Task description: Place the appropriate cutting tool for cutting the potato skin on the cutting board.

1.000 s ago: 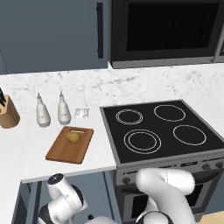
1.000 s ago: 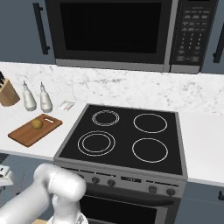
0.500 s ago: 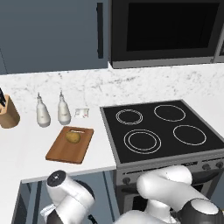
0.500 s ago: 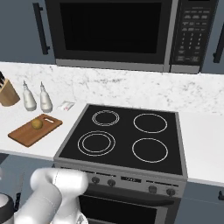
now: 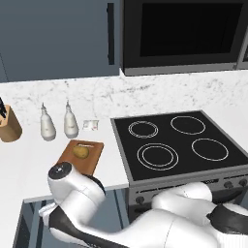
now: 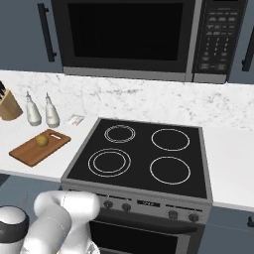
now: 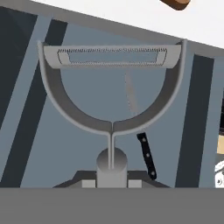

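Far left on the white counter (image 5: 29, 160) stands a wooden knife block (image 5: 9, 127), and toward the stove from it two pale bottles (image 5: 47, 124) side by side. Just in front of the bottles lies the cutting board (image 5: 93, 160), slot end toward the wall, with the potato (image 5: 81, 152) resting on it near that end; the board also shows left of the stove in the right base view (image 6: 30, 153). A small white packet (image 5: 90, 125) lies between the bottles and the stove (image 5: 174, 145), whose four rings sit under the dark microwave (image 6: 129, 34). Below the counter edge, left of the stove, the gripper (image 7: 112, 183) is closed on the handle of the peeler (image 7: 112, 87), its looped head and blade up close. Behind the peeler, lower down, lies a black-handled knife (image 7: 147, 156).
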Available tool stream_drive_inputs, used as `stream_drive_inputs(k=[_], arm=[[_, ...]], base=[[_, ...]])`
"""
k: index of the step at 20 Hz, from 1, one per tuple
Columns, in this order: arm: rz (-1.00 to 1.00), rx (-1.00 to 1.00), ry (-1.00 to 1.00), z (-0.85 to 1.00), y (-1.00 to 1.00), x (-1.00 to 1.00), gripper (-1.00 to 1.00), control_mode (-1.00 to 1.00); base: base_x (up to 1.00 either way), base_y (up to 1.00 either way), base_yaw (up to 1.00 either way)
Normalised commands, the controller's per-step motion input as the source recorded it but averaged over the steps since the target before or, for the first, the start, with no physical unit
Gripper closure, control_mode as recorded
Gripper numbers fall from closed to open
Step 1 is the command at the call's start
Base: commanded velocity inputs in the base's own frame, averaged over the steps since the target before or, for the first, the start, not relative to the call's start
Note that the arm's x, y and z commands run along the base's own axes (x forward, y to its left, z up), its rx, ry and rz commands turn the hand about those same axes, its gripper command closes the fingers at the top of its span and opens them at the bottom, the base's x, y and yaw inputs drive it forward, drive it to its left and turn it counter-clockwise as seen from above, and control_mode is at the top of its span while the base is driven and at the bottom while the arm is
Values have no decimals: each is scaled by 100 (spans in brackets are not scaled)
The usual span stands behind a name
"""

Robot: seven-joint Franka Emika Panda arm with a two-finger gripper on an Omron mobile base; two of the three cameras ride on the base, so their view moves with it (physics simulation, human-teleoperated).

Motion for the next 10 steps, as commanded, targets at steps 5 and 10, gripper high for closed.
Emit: stream_drive_inputs(k=[5,10], arm=[[-2,-1,11,77,2,89,100,-100],[0,0,6,5,15,100,100,-100]], base=[[0,0,0],[0,0,0]])
